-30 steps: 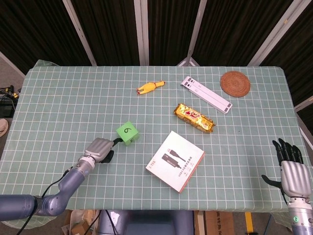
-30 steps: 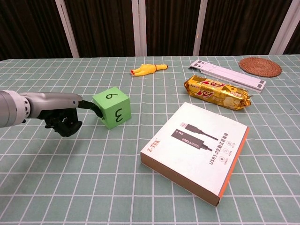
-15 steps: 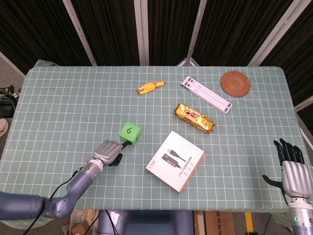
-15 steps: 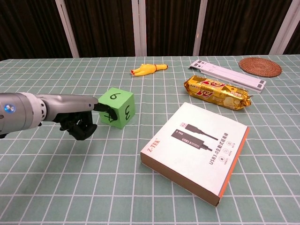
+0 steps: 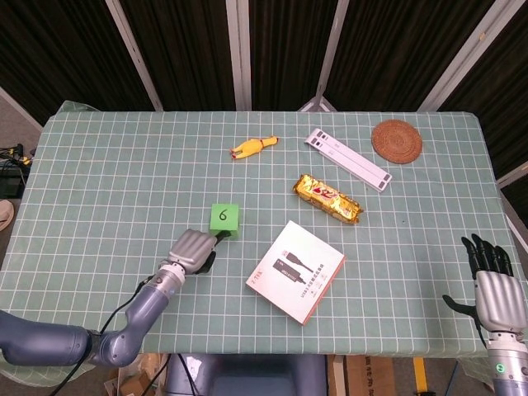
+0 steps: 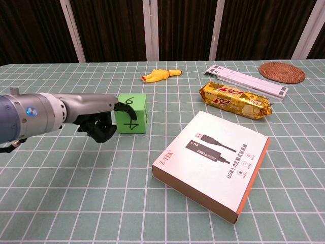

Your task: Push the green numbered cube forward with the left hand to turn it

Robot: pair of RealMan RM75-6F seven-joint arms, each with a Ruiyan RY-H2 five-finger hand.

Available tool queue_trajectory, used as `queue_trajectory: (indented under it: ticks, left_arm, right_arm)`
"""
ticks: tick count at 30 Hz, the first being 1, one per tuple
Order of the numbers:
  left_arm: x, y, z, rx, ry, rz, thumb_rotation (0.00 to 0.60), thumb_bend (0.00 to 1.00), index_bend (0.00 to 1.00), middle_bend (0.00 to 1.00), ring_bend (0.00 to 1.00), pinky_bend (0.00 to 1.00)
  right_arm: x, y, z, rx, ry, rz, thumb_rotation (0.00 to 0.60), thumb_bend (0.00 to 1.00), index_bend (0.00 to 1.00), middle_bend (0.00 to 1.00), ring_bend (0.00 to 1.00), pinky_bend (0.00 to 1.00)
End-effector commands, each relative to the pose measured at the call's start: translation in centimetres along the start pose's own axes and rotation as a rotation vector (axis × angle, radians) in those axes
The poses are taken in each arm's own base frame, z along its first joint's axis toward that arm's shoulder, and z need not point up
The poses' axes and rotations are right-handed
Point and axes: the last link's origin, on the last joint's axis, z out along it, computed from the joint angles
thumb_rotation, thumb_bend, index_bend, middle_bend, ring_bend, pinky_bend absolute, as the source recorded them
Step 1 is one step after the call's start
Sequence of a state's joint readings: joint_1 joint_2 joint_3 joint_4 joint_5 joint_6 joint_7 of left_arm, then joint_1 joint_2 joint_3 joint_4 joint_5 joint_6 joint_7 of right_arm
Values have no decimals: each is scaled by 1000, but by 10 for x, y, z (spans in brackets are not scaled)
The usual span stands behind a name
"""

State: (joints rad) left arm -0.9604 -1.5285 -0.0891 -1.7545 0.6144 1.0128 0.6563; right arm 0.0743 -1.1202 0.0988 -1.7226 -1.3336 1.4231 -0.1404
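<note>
The green numbered cube (image 5: 224,219) (image 6: 131,113) stands left of the table's middle, a 6 on top and a 4 on the face toward me. My left hand (image 5: 195,250) (image 6: 98,117) sits at its near left side. One outstretched finger touches the cube's upper near edge and the other fingers are curled under. It holds nothing. My right hand (image 5: 495,285) hangs off the table's near right corner, fingers apart and nothing in them; the chest view does not show it.
A white USB cable box (image 5: 297,271) (image 6: 213,163) lies right of the cube. Behind it are a gold snack bar (image 5: 328,198), a white strip (image 5: 348,158), a woven coaster (image 5: 397,140) and a yellow rubber chicken (image 5: 252,147).
My left hand has moved right and forward, pushing the cube. The cube has slid away and turned, so the 4 face points at me where the 3 did.
</note>
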Motion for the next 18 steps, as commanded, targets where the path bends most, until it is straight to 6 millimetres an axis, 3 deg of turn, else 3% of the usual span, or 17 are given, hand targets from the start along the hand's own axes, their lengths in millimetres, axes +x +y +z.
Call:
queue_trajectory:
  ticks: [1, 18]
  left_arm:
    - [3, 6, 5, -2, 7, -1, 600, 866, 170, 862, 726, 769]
    - [10, 18, 25, 42, 23, 28, 600, 865, 174, 862, 726, 769]
  right_arm:
    - [0, 0, 0, -1, -1, -2, 600, 73, 44, 0, 0, 0]
    - [-3, -1, 1, 3, -18, -7, 600, 73, 43, 0, 0, 0]
